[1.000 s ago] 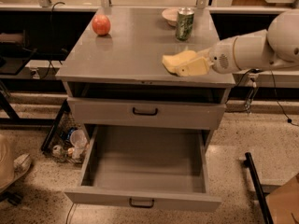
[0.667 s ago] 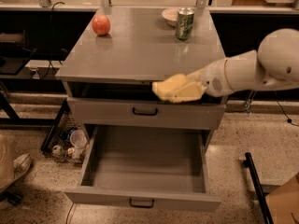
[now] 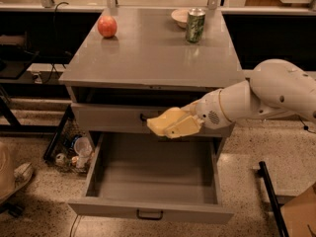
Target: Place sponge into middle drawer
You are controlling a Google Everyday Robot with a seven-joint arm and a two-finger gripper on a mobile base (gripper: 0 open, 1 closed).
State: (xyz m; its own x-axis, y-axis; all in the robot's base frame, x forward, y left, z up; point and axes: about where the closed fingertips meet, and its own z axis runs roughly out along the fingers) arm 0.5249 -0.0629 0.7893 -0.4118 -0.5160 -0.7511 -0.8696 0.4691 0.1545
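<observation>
The pale yellow sponge [image 3: 170, 123] is held by my gripper [image 3: 190, 121] at the end of the white arm that reaches in from the right. The sponge hangs in the air in front of the shut upper drawer front [image 3: 123, 116], just above the back of the open middle drawer [image 3: 153, 181]. That drawer is pulled far out, with a plain grey empty interior and a small black handle at its front edge. The gripper is shut on the sponge.
A red-orange apple [image 3: 107, 26], a green can [image 3: 195, 25] and a pale bowl [image 3: 180, 17] stand on the grey cabinet top [image 3: 148, 53]. Clutter lies on the floor left of the cabinet [image 3: 74, 149]. A black frame [image 3: 271, 196] stands at the lower right.
The arm has carried the sponge off the cabinet top, leftward and down past the front edge, to in front of the upper drawer above the open drawer.
</observation>
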